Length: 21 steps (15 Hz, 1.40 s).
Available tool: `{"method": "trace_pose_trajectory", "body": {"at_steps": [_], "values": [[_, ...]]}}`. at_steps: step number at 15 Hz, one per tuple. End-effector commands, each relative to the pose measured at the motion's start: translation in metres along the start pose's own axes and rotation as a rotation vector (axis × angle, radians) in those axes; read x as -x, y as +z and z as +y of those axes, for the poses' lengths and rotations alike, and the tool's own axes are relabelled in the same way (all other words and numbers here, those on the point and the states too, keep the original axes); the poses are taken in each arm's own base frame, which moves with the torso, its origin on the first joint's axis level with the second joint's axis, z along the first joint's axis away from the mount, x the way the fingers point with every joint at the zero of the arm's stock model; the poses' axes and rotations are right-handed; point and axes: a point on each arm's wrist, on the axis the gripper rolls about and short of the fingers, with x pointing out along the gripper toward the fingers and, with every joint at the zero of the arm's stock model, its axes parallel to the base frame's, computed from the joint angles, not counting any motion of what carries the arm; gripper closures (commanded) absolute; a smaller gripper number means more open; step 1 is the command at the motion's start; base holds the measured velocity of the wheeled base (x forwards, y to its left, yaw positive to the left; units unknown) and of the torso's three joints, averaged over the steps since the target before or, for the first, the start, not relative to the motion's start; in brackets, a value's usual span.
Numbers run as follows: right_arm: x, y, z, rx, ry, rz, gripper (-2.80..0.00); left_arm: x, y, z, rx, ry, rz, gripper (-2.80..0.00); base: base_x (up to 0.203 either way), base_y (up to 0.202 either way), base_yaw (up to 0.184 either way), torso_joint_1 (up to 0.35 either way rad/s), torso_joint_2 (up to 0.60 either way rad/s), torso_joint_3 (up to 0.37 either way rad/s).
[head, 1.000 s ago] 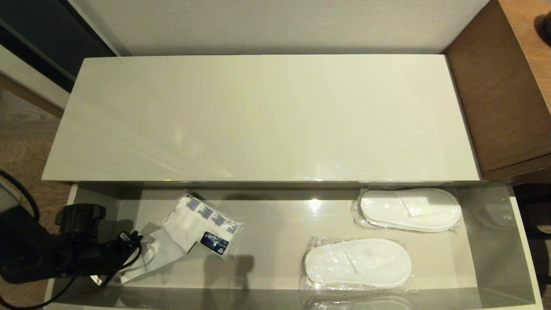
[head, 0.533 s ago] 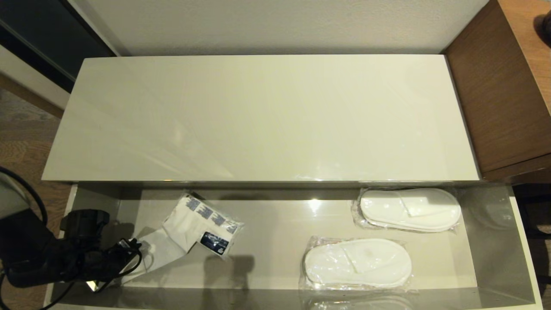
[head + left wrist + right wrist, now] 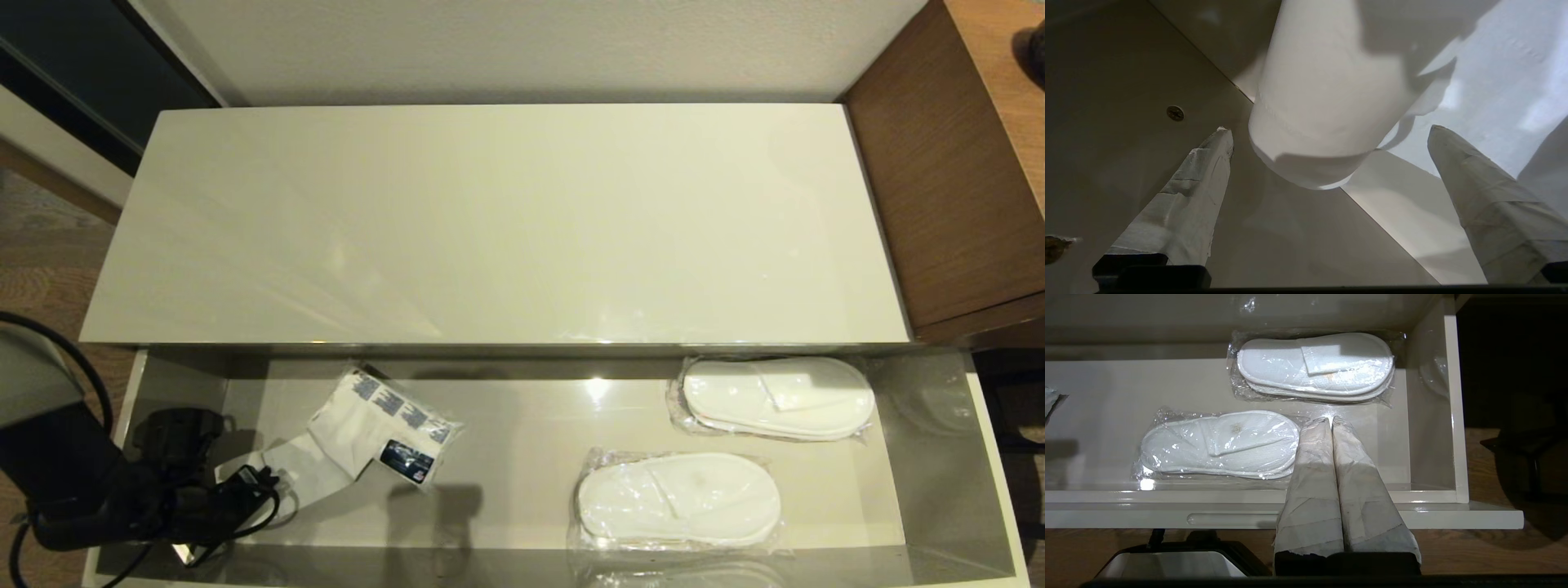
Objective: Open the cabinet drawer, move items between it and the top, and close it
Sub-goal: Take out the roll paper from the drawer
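The cabinet drawer stood pulled out below the top, and the glossy top carried nothing. At the left end of the drawer, the left gripper was lowered into the corner with its two wrapped fingers spread wide apart. Between these fingers, in the left wrist view, the toilet-paper roll lay on the pale drawer floor next to the side wall; the fingers were at each side of it and did not touch it. In the head view the roll was mostly hidden behind the black arm, and only its loose tail showed on the floor, reaching toward a white packet with blue printing that lay just beside it.

At the right part of the drawer lay two packs of white slippers in clear plastic. One pack of slippers was near the back, close under the edge of the top, and the second pack lay nearer the front and a little to the left (the two packs were near each other, not overlapping).

The right gripper hung outside the drawer front, above the wooden floor, with its fingers pressed together and holding nothing. A brown wood-grain desk stood at the right of the cabinet.
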Motion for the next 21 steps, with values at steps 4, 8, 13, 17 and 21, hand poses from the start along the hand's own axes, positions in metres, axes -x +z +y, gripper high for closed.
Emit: {"method": "trace_pose_trajectory", "body": {"at_steps": [4,8,13,17,21], "values": [[0.000,0.000,0.000,0.000,0.000,0.001,0.00,-0.003,-0.002,0.000,-0.001,0.005,0.006,-2.80,0.000,0.000,0.000,0.000,0.00,0.000],[0.000,0.000,0.000,0.000,0.000,0.003,0.00,-0.003,-0.001,-0.001,0.002,0.005,0.003,-2.80,0.000,0.000,0.000,0.000,0.00,0.000],[0.000,0.000,0.000,0.000,0.000,0.003,0.00,0.001,0.001,-0.003,-0.003,-0.026,-0.025,-2.80,0.000,0.000,0.000,0.000,0.00,0.000],[0.000,0.000,0.000,0.000,0.000,0.001,0.00,0.008,0.005,-0.011,-0.014,-0.081,-0.076,-2.80,0.000,0.000,0.000,0.000,0.00,0.000],[0.000,0.000,0.000,0.000,0.000,0.003,0.00,0.017,0.010,-0.015,-0.010,-0.107,-0.108,-2.80,0.000,0.000,0.000,0.000,0.00,0.000]]}}
